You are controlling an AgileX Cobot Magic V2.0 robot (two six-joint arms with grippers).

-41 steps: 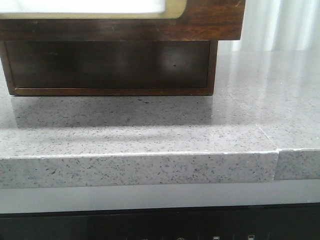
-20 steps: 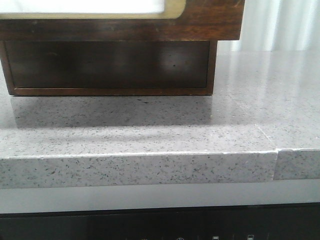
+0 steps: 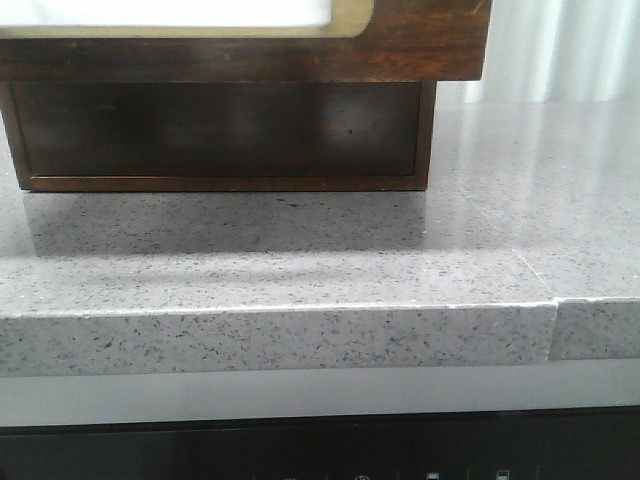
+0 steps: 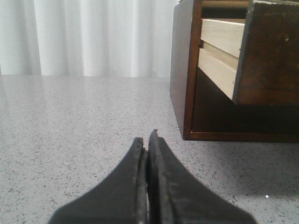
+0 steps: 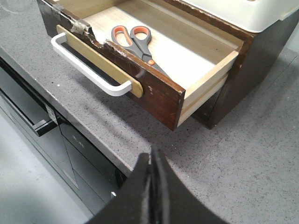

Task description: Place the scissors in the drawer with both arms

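Observation:
The scissors (image 5: 136,41), grey-handled with orange-lined loops, lie flat on the pale wood floor inside the pulled-out drawer (image 5: 159,95). Its scratched dark front carries a white handle (image 5: 88,72) on a tan plate. In the front view the drawer (image 3: 420,40) juts out over the counter, and neither gripper nor the scissors show there. My right gripper (image 5: 152,156) is shut and empty, hovering over the counter's front edge, short of the drawer. My left gripper (image 4: 145,140) is shut and empty, low over the counter beside the cabinet; the drawer (image 4: 268,51) sticks out of it.
The dark wooden cabinet (image 3: 220,130) stands on a speckled grey stone counter (image 3: 300,260). A white box (image 5: 238,11) sits on the cabinet top. Black appliance fronts (image 5: 51,135) run below the counter edge. White curtains (image 4: 88,37) hang behind.

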